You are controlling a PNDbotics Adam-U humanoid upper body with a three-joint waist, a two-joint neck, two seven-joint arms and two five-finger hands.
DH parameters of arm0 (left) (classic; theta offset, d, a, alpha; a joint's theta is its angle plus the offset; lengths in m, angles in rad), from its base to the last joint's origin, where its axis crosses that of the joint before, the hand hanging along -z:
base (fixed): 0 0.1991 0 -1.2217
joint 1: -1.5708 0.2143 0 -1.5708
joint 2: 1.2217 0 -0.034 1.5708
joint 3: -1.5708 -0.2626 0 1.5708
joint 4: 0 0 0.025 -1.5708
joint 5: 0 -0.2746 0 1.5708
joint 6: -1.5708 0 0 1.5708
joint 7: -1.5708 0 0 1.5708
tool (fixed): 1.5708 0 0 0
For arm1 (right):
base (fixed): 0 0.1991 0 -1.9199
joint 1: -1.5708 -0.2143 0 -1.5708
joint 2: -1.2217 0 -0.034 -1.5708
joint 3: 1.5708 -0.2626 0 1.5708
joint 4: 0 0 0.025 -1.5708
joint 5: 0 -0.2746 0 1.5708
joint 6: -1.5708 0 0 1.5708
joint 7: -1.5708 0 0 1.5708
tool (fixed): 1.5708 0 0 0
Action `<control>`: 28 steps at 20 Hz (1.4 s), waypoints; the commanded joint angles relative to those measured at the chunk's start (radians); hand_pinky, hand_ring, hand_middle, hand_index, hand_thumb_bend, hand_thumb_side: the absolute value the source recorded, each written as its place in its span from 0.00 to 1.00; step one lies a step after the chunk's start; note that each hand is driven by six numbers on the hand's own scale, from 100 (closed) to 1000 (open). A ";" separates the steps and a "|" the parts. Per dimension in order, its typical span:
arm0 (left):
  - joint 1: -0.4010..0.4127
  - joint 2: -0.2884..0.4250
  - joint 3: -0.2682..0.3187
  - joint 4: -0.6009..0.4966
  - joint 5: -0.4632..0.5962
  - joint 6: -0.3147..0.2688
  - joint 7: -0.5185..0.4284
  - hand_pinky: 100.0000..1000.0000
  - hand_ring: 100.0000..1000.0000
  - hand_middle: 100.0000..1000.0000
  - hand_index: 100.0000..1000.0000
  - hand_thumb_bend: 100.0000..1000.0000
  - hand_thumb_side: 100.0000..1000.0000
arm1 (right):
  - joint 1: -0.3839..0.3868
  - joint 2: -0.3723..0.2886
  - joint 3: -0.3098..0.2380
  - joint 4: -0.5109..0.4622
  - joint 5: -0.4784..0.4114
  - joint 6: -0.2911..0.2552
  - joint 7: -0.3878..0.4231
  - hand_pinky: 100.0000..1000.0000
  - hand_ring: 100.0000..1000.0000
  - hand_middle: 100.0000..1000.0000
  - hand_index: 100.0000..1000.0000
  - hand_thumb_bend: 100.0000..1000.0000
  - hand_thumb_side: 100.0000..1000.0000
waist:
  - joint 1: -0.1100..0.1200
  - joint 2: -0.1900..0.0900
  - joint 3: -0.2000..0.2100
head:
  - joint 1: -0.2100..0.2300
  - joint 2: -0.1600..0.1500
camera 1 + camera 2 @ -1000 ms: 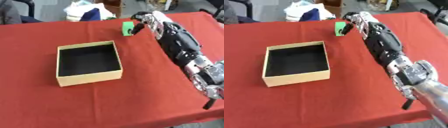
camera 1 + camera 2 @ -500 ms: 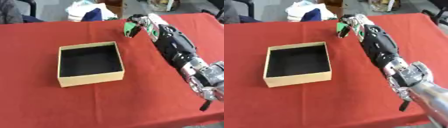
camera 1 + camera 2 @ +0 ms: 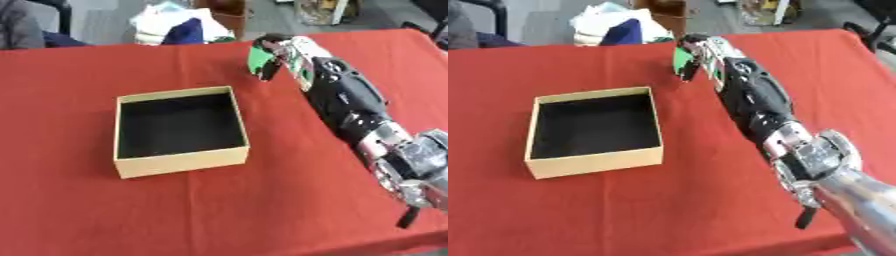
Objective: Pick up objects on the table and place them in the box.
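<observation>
Right hand (image 3: 278,56) beyond box (image 3: 179,130), fingers gripping green object (image 3: 256,59)

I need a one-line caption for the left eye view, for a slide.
Right hand holds a green object on the red table, beyond the far right corner of the empty open box.

The green object (image 3: 257,59) is half hidden by the right hand (image 3: 278,56) (its shape stays unclear).
</observation>
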 commanded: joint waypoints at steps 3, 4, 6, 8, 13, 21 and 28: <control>-0.010 0.003 0.003 -0.019 0.002 -0.001 -0.001 0.57 0.67 0.57 0.71 0.00 0.43 | -0.001 -0.032 -0.003 -0.017 0.009 -0.012 -0.044 0.80 0.93 0.78 1.00 0.00 0.00 | 0.005 -0.009 -0.002 | -0.002 -0.012; -0.010 0.003 0.003 -0.019 0.002 -0.001 -0.001 0.57 0.67 0.57 0.71 0.00 0.43 | 0.002 -0.033 -0.002 -0.020 0.009 -0.014 -0.054 0.80 0.91 0.74 1.00 0.00 0.00 | 0.005 -0.009 -0.002 | -0.002 -0.012; -0.010 0.002 0.003 -0.019 0.002 -0.001 0.000 0.57 0.67 0.57 0.71 0.00 0.43 | 0.006 -0.035 -0.001 -0.025 0.011 -0.017 -0.079 0.77 0.88 0.62 0.97 0.00 0.00 | 0.006 -0.008 -0.003 | -0.001 -0.013; -0.009 0.002 0.003 -0.019 0.002 -0.001 0.000 0.57 0.67 0.57 0.71 0.00 0.43 | 0.008 -0.035 0.001 -0.027 0.014 -0.020 -0.103 0.76 0.87 0.57 0.96 0.00 0.00 | 0.007 -0.008 -0.005 | -0.001 -0.013; -0.007 0.003 0.003 -0.019 0.002 -0.001 0.000 0.57 0.67 0.57 0.71 0.00 0.43 | 0.007 -0.039 0.007 -0.047 0.024 -0.029 -0.156 0.73 0.83 0.45 0.92 0.00 0.00 | 0.008 -0.012 -0.013 | 0.003 -0.011; 0.005 0.006 0.007 -0.016 0.000 0.000 0.005 0.57 0.67 0.57 0.71 0.00 0.43 | 0.001 -0.058 0.062 -0.197 0.022 -0.089 -0.134 0.74 0.81 0.44 0.92 0.00 0.00 | 0.009 -0.025 -0.034 | 0.012 0.000; 0.012 0.007 0.023 -0.018 -0.008 0.001 0.022 0.57 0.67 0.57 0.71 0.00 0.42 | 0.017 -0.072 0.183 -0.460 -0.022 -0.197 -0.022 0.77 0.79 0.45 0.92 0.00 0.00 | 0.011 -0.034 -0.048 | 0.015 0.011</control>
